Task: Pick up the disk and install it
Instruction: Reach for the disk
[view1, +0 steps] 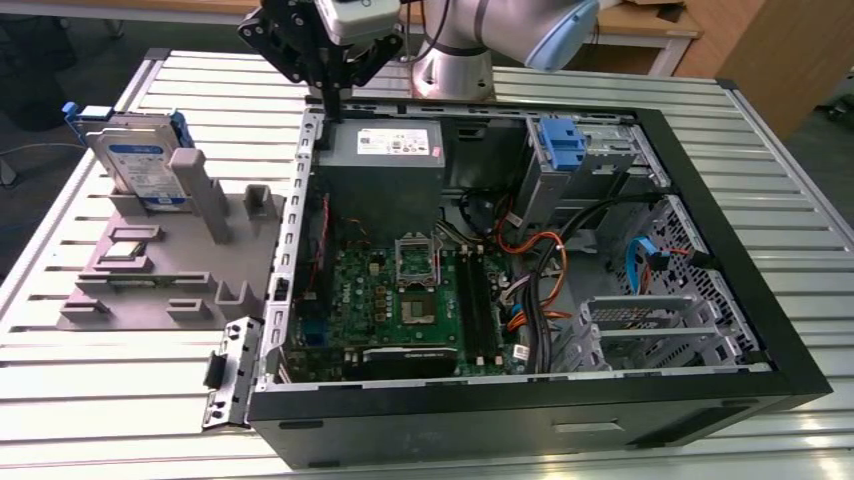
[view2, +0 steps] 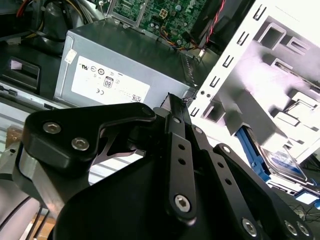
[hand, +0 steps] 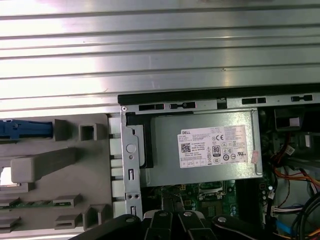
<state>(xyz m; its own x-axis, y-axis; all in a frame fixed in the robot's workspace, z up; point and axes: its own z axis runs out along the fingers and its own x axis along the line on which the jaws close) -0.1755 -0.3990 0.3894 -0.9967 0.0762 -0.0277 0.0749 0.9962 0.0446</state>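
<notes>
Disk (view1: 140, 165) stands upright in grey holder (view1: 160, 290) at exterior view's left, outside PC case (view1: 747, 260), not yet picked up. Right of it, gripper (view1: 328, 105) hangs over case edge by power supply (view1: 383, 143), clenched on nothing. Further right, blue bracket (view1: 562, 145) sits in drive bay. 0 of 2 steps done: pick & install both remain.

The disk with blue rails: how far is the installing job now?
Nothing looks done yet. The silver-metal disk with blue rails stands in the grey plastic holder, outside the black computer case. The black tool hangs empty over the case's edge. Picking and installing are both left.
</notes>
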